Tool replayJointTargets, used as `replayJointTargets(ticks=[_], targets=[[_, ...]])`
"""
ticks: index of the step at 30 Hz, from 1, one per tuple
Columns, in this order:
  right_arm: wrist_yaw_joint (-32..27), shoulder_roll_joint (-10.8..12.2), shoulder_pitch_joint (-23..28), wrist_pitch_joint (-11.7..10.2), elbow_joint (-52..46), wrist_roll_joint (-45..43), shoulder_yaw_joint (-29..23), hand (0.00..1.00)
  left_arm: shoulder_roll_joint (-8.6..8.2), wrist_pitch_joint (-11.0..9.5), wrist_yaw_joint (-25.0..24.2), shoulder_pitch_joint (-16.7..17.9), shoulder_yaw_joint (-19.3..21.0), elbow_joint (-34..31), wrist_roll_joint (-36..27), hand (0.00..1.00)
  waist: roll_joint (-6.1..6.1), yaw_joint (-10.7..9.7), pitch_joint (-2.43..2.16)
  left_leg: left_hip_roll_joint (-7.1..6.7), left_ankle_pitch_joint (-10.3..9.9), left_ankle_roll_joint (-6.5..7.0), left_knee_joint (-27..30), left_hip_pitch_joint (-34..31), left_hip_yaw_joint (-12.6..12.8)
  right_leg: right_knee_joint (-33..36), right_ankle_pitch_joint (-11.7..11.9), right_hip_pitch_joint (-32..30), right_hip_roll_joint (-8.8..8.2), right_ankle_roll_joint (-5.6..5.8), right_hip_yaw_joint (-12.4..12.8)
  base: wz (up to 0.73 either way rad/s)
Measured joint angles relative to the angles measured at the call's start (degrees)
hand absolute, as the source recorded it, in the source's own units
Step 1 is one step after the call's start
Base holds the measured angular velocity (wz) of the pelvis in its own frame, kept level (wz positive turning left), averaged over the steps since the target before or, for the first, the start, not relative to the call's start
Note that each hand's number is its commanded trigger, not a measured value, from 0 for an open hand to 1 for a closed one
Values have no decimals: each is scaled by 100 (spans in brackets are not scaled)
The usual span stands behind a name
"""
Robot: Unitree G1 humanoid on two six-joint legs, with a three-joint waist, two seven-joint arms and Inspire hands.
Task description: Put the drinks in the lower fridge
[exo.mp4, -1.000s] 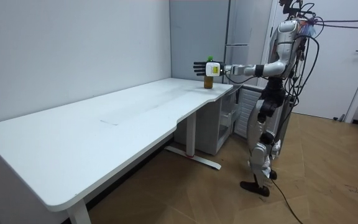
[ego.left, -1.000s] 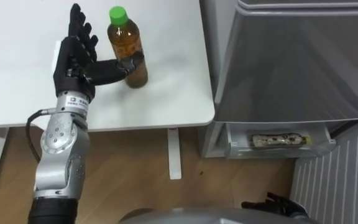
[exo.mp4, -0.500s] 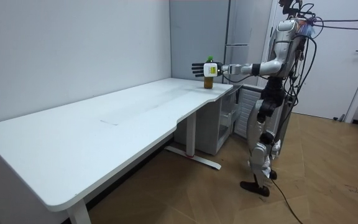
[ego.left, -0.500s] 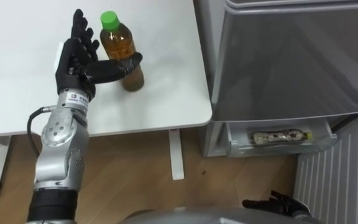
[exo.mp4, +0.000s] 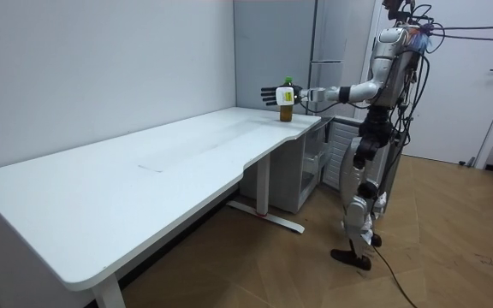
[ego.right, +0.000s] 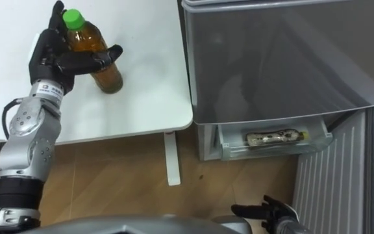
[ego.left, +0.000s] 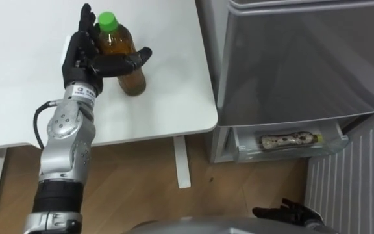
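The robot stands at the far end of the white counter [ego.left: 24,104], close beside the grey fridge [ego.left: 304,58], with its left arm stretched out level over the counter's corner. The drink bottle [ego.left: 125,68], filled with amber liquid and closed with a green cap [ego.left: 108,19], stands upright on the counter near the edge that faces the fridge. The left hand [ego.left: 83,55] is set against the bottle's left side: its fingers [ego.left: 84,23] point level and forward beside the bottle, spread a little and not curled, while the thumb [ego.left: 134,58] reaches across the front of the bottle at about mid-height and touches it. In the room view the same hand [exo.mp4: 270,95] and bottle [exo.mp4: 287,99] show at the counter's end, the bottle's base level with the top. Low in the fridge a drawer [ego.left: 291,151] with a clear front is pulled out, and a second bottle [ego.left: 289,139] lies on its side inside it. A white ribbed panel [ego.left: 349,188] stands to the right of the drawer. The right hand [ego.right: 265,211] hangs low by the robot's body, well apart from both bottles, with its dark fingers loosely spread and holding nothing.
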Motion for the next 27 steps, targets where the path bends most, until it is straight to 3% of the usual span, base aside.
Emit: replayJointTargets(ticks=[5,7,8,9,11,27], targets=[[-9,4,-5,4,-5,0,2,0,0,9,1,0,-4,37,0,0,-1,-7,1,4,0,0,0,21,34,6,0,0,0,0,39,-4],[-18,4,-18,12,-1,-1,2,0,1,10,0,-18,-2,92,3,50,-1,-6,0,5,0,0,5,21,51,12,0,0,0,0,41,0],[-43,5,-29,44,-1,-2,3,0,2,21,1,-27,-2,134,3,59,-1,-7,0,5,0,1,8,21,57,13,0,-3,1,0,40,0],[-65,7,-34,66,-2,-2,2,0,2,40,1,-27,-2,142,3,76,-1,-6,0,5,0,1,9,20,57,14,0,-5,1,0,41,0],[-113,12,-42,121,-5,-2,2,0,2,79,2,-28,-1,178,3,99,-1,-6,0,5,-1,1,10,17,58,15,0,-8,0,0,41,0],[-181,22,-69,139,-8,0,14,0,78,325,1,-43,-16,186,1,100,-5,-10,2,5,-1,1,8,-33,59,15,0,-62,0,0,41,0]])
